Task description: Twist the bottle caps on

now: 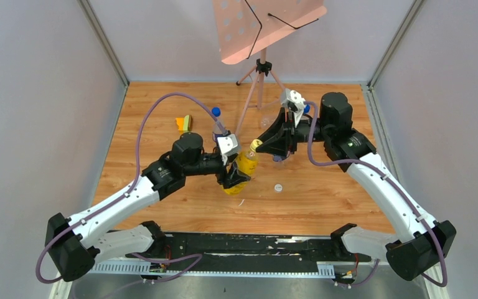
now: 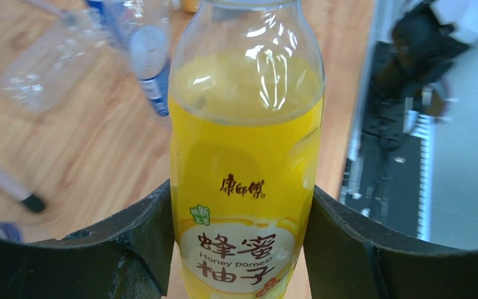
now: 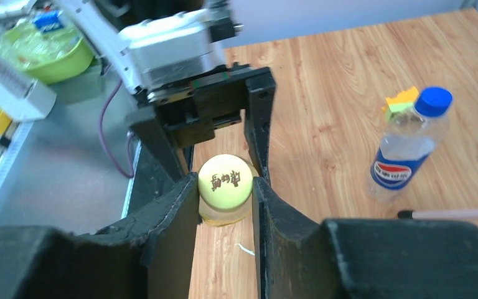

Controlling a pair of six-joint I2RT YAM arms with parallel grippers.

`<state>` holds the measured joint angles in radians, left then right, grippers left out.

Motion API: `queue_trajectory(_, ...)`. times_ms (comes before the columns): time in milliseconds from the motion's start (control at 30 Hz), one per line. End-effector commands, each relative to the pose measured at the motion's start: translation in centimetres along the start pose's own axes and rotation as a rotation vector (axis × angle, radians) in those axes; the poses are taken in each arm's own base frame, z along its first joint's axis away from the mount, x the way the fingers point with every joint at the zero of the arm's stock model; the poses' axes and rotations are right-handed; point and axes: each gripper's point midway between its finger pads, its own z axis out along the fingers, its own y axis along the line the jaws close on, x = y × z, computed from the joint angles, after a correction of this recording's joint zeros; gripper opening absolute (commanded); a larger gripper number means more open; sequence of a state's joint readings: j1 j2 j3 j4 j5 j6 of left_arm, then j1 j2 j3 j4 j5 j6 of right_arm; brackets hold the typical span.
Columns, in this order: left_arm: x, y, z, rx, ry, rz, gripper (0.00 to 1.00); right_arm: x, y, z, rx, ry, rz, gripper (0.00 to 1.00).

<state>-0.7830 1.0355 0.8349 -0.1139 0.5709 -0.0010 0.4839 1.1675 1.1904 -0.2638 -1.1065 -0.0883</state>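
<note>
My left gripper (image 1: pixel 235 172) is shut on the yellow bottle (image 1: pixel 246 163) and holds it tilted above the table; in the left wrist view the jaws press both sides of its label (image 2: pixel 243 249). My right gripper (image 1: pixel 259 147) is shut on the yellow cap (image 3: pixel 224 180), which sits on the bottle's neck, with a finger on each side. A white cap (image 1: pixel 278 187) lies loose on the table to the right of the bottle. A clear bottle with a blue label (image 3: pixel 404 149) stands upright with a blue cap (image 3: pixel 433 101) on it. Part of an amber-brown bottle shows at the top edge of the left wrist view.
A pink music stand (image 1: pixel 267 25) on a tripod stands at the back centre. An orange and green block (image 1: pixel 183 123) lies at the back left. An empty clear bottle (image 2: pixel 43 75) lies on the wood. A black rail (image 1: pixel 243 246) runs along the near edge.
</note>
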Motion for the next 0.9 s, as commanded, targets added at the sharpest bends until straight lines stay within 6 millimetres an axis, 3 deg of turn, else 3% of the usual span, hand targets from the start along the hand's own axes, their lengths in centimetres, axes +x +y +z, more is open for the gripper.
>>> queue_trajectory(0, -4.6, 3.1, -0.7, -0.268, -0.078, 0.173, 0.0, 0.5, -3.1, 0.8, 0.219, 0.001, 0.242, 0.0)
queue_trajectory(100, -5.9, 5.0, -1.0, -0.434, -0.122, 0.237, 0.0, 2.1, -6.0, 0.3, 0.45, -0.013, 0.471, 0.0)
queue_trajectory(133, -6.2, 4.8, -0.8, -0.452, -0.127, 0.27, 0.0, 2.9, -6.8, 0.1, 0.521, -0.013, 0.543, 0.0)
queue_trajectory(167, -6.7, 6.0, -1.3, -0.552, -0.141, 0.277, 0.0, 3.6, -7.3, -0.1, 0.584, -0.016, 0.603, 0.0)
queue_trajectory(300, -7.6, 6.8, -1.1, -0.72, -0.181, 0.355, 0.0, 4.8, -7.7, -0.1, 0.693, -0.044, 0.691, 0.02)
queue_trajectory(400, -7.8, 6.8, -0.4, -0.75, -0.193, 0.348, 0.0, 4.0, -7.5, -0.1, 0.696, -0.082, 0.677, 0.07)
queue_trajectory(500, -7.5, 6.5, 0.1, -0.724, -0.197, 0.318, 0.0, 2.2, -6.7, -0.4, 0.663, -0.133, 0.61, 0.21)
queue_trajectory(667, -5.5, 6.5, -0.4, -0.708, -0.132, 0.255, 0.0, -1.0, -4.9, -1.7, 0.618, -0.193, 0.424, 0.49)
queue_trajectory(867, -3.4, 5.7, -1.0, -0.591, -0.107, 0.149, 0.0, -2.3, -3.8, -3.4, 0.635, -0.204, 0.256, 0.64)
